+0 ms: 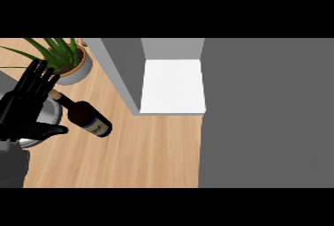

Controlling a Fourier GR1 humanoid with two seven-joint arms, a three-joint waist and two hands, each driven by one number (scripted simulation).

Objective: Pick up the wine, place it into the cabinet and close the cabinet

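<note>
A dark wine bottle with a cork top and a pale label stands on the wooden counter, its neck tilted toward the upper left in this steep view. My left hand shows at the left edge, open with fingers straight and pointing up, just left of the bottle and not holding it. Its thumb reaches toward the bottle's lower part. The cabinet stands open to the right of the bottle, showing a white shelf inside. My right hand is nowhere in the view.
A potted green plant sits at the back left, behind the bottle. A round metal vessel lies partly under my left hand. The grey cabinet door fills the right side.
</note>
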